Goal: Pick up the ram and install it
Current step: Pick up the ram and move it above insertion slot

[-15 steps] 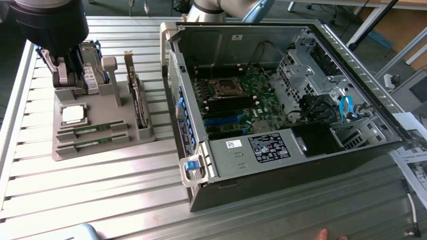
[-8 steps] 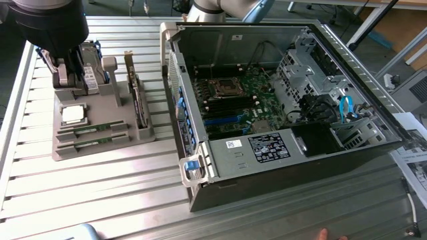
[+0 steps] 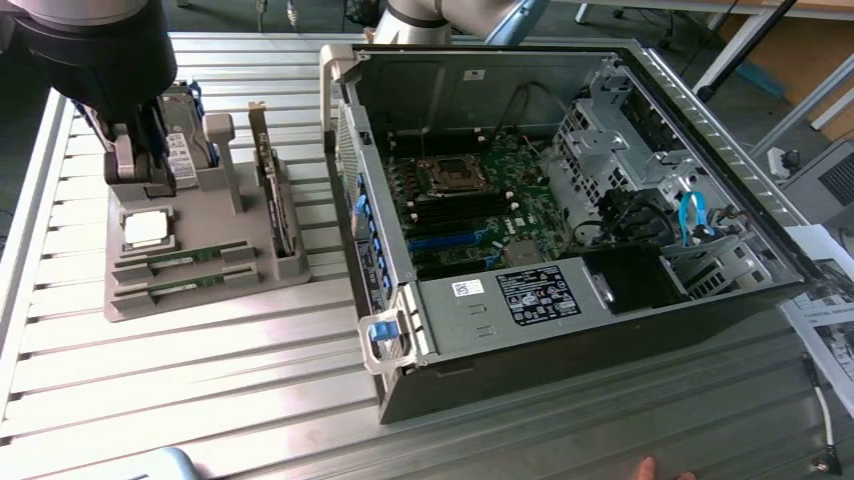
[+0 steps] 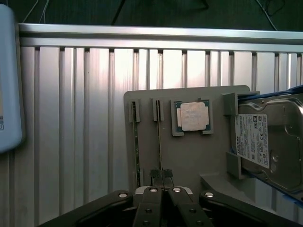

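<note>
Two ram strips lie in slots of the grey holder (image 3: 200, 300): one ram (image 3: 180, 260) and a second (image 3: 180, 289) nearer the front. In the wrist view they show edge-on, one ram (image 4: 159, 137) running straight toward my fingertips and the other (image 4: 137, 142) beside it. My gripper (image 3: 144, 178) hangs above the holder's back end, next to the hard drive (image 3: 180, 150). Seen from the wrist, the gripper (image 4: 161, 176) is shut, pads together, with nothing between them. The open computer case (image 3: 400, 330) lies to the exterior view's right, its motherboard (image 3: 487, 200) exposed.
The holder also carries a square processor (image 3: 147, 228) (image 4: 193, 117), an upright expansion card (image 3: 274, 200) and the hard drive (image 4: 270, 142). A pale blue-white object (image 4: 9, 80) sits on the slatted metal table (image 3: 200, 390). Papers (image 3: 821, 320) lie beyond the case. A person's fingertip (image 3: 647, 466) shows at the front edge.
</note>
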You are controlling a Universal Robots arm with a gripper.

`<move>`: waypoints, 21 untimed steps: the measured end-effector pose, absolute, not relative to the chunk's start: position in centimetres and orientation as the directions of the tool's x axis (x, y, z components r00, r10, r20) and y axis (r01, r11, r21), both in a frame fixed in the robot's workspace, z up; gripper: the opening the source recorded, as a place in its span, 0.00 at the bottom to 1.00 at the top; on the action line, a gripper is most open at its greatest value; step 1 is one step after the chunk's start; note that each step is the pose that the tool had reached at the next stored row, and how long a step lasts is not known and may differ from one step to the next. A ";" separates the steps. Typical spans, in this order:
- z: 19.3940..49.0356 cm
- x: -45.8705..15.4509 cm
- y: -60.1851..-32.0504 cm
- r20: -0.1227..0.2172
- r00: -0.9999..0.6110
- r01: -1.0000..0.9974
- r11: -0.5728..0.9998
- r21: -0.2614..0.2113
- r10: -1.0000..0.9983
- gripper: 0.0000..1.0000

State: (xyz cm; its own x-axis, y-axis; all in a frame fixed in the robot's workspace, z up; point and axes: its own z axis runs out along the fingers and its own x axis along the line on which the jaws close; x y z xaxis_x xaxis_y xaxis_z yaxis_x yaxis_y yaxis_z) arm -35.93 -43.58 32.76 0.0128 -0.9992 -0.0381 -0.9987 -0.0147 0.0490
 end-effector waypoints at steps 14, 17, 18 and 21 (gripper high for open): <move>32.7 -35.9 -43.7 -0.037 0.054 -0.997 -0.056 0.049 -0.998 0.11; 32.7 -35.9 -43.7 -0.037 0.054 -0.997 -0.056 0.049 -0.998 0.11; 32.7 -35.9 -43.7 -0.037 0.054 -0.997 -0.056 0.049 -0.998 0.11; 32.4 -35.9 -43.7 -0.037 0.054 -0.997 -0.056 0.049 -0.998 0.11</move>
State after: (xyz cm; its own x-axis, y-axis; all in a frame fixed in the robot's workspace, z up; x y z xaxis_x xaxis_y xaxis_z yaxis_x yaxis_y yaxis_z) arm -35.93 -43.72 32.41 0.0538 -0.9979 -0.0368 -0.9972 -0.0556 0.0490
